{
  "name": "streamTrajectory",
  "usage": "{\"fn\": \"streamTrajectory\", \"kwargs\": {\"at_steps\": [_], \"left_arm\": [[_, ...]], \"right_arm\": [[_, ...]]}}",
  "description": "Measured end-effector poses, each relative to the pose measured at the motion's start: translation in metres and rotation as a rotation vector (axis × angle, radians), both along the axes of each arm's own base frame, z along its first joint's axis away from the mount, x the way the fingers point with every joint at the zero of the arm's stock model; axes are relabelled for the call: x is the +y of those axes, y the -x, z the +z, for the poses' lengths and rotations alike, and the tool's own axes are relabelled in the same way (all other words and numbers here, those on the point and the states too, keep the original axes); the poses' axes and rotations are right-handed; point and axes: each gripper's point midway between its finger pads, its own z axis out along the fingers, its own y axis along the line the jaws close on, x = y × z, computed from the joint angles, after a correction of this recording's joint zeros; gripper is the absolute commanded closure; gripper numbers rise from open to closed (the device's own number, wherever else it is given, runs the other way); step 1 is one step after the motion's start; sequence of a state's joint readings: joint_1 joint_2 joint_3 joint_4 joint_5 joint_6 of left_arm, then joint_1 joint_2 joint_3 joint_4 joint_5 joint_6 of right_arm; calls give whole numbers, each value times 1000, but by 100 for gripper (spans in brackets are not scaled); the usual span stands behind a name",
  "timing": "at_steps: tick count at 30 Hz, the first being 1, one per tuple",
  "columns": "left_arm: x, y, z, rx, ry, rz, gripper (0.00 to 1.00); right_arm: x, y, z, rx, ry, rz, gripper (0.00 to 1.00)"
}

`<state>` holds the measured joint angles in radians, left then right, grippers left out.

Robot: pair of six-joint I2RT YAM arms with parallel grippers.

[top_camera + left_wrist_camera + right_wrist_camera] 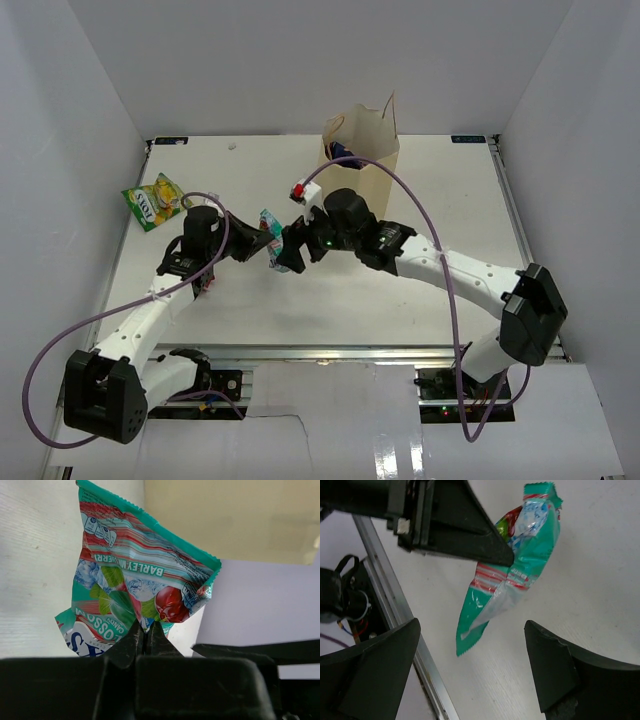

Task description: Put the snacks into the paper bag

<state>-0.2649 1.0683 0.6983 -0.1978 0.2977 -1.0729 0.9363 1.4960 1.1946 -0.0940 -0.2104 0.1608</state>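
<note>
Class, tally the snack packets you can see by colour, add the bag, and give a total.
Green-yellow packet: 1
Teal packet: 1
Red-and-white packet: 1
Dark blue packet, partly seen inside the bag: 1
Paper bag: 1
Total: 5

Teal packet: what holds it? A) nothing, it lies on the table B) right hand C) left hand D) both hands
C: the left hand is pinched shut on the teal packet; the right hand stands open, its fingers clear of it.
</note>
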Motion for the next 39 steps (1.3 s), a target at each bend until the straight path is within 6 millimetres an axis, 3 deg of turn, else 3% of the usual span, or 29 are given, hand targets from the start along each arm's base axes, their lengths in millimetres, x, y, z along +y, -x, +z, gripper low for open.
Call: {"fn": "streamTrajectory", "kwargs": {"at_steps": [4, 9, 10, 11, 12, 14, 15, 19, 20, 22, 25, 29, 32, 35, 37, 39], "left_arm": [[-3, -3, 19, -34, 64, 24, 100], [-6, -3, 38, -72, 124, 28, 100], [-6, -2, 41, -77, 137, 27, 100], [-7, -1, 43, -81, 147, 27, 100], [-7, 0, 46, -87, 159, 26, 100], [-7, 1, 47, -91, 171, 30, 100], [-7, 1, 48, -91, 176, 34, 99], [-6, 0, 53, -108, 189, 46, 67], [-5, -1, 55, -111, 194, 53, 52], [-4, 0, 58, -119, 199, 53, 41], [-4, 2, 64, -148, 171, 37, 16], [5, 0, 94, -259, 65, 34, 10], [19, 0, 134, -394, -37, 55, 10], [39, 5, 173, -521, -136, 115, 7], [52, 8, 185, -563, -195, 161, 7], [61, 11, 182, -561, -244, 187, 7]], "right_arm": [[21, -18, -2, 54, -18, -109, 8], [29, -27, -32, 95, 33, -173, 1], [29, -29, -37, 95, 44, -184, 3], [29, -31, -41, 91, 55, -193, 10], [29, -34, -45, 82, 65, -198, 24], [31, -35, -46, 62, 72, -188, 42], [34, -35, -42, 46, 68, -176, 58], [39, -36, -33, -15, 67, -133, 78], [39, -37, -32, -27, 71, -124, 82], [37, -38, -32, -49, 78, -99, 91], [37, -38, -31, -85, 87, -49, 92], [34, -37, -26, -135, 86, 53, 92], [23, -44, 0, -172, 36, 149, 92], [-1, -70, 46, -230, -43, 195, 92], [-18, -90, 86, -300, -101, 196, 92], [-40, -107, 132, -386, -154, 170, 92]]}}
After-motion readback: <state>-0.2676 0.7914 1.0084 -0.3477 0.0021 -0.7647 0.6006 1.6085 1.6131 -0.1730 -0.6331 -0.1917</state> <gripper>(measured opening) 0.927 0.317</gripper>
